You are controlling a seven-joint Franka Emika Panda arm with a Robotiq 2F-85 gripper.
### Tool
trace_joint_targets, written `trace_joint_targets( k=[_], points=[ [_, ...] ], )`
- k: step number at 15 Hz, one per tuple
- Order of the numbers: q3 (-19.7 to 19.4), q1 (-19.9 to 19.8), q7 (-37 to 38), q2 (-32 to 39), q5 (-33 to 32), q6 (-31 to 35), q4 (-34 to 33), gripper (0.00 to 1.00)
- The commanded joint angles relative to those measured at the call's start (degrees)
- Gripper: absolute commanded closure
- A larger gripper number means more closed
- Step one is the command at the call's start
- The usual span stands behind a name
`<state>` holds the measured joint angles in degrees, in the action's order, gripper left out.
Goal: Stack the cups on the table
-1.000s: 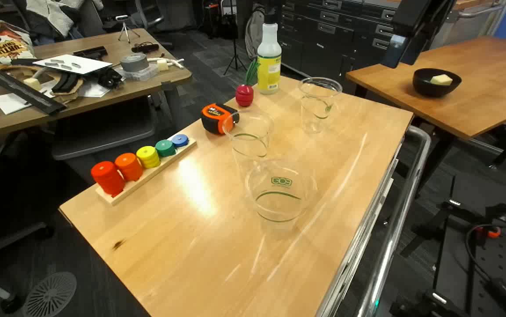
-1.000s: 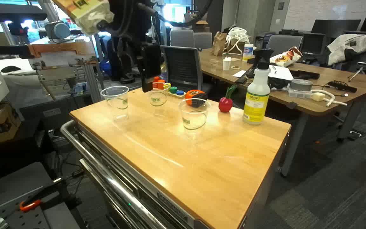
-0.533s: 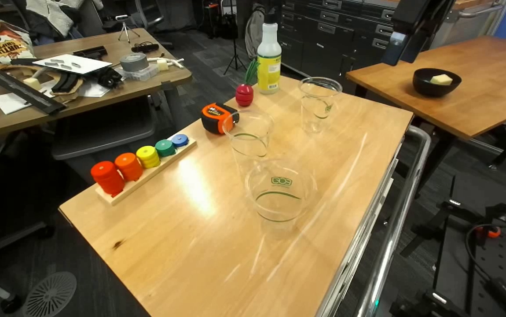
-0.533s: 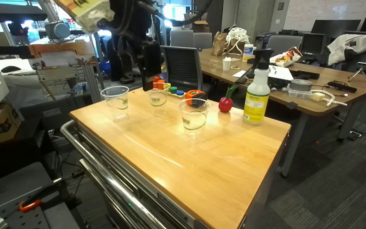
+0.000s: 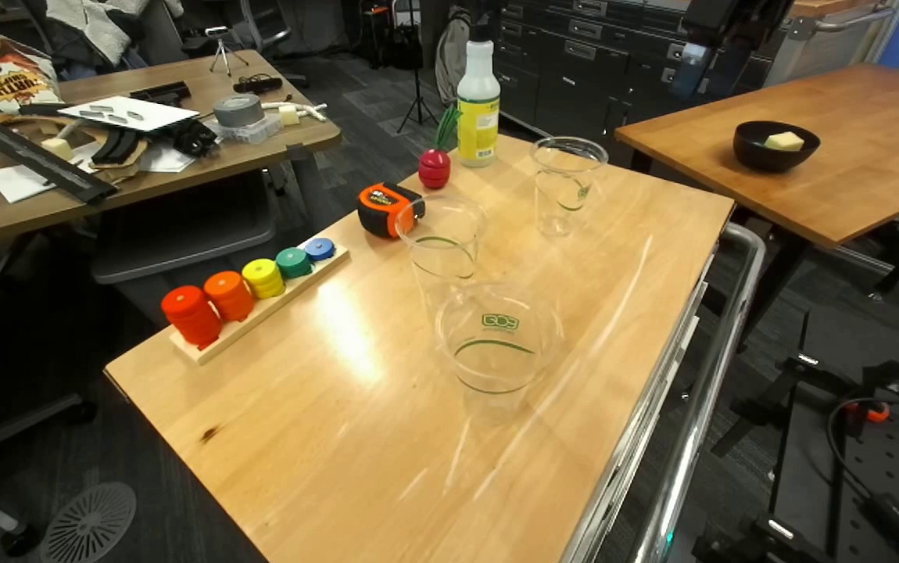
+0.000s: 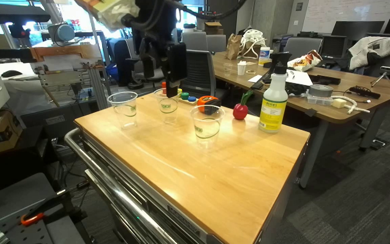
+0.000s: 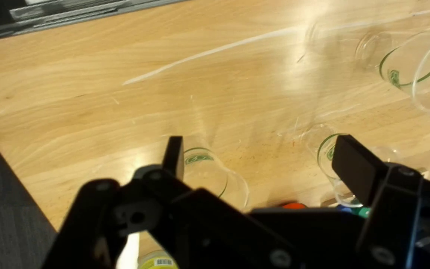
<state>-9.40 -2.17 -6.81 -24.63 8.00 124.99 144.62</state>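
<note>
Cups, three and clear, stand upright and apart on the table. From the left in an exterior view, a metal rail runs along the near edge, and the left cup stands closest to the left end. Then comes the middle cup, wood showing on either side, with a ring toy behind it. The gripper hangs above the table, its fingers spread wide; in the wrist view, wood and parts of two cups show between them. A tape measure sits behind the right cup, with a broad stretch of wood from there to the near edge. Rightmost, a radish and a spray bottle stand by the far edge
</note>
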Motion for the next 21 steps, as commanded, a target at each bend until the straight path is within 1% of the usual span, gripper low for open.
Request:
trace_joint_targets(
  k=[1, 5, 8, 11, 12, 14, 18, 19, 20, 21],
  points=[
    [-1.0, -2.2, -1.0, 7.1, -1.0, -3.0, -8.5, 0.00],
    [-2.2, -1.6, -5.1, 15.0, 2.5, -6.4, -15.4, 0.00],
    [-1.3, -1.8, -7.2, 20.9, 4.0, -8.5, -19.8, 0.00],
    [0.2, -2.5, -6.5, 25.3, 0.9, -9.0, -22.4, 0.00],
    [0.5, -2.6, -6.7, 26.4, 0.7, -9.4, -23.2, 0.00],
    [1.1, -2.7, -6.5, 28.3, -0.6, -9.0, -24.0, 0.00],
    [1.8, -2.7, -5.1, 30.8, -5.9, -8.1, -24.4, 0.00],
    [1.9, -2.6, -5.1, 31.1, -6.8, -7.9, -24.3, 0.25],
    [2.0, -2.6, -5.4, 31.3, -7.5, -7.7, -24.1, 0.28],
    [2.2, -2.7, -5.9, 31.4, -7.4, -7.4, -23.9, 0.35]
  ],
)
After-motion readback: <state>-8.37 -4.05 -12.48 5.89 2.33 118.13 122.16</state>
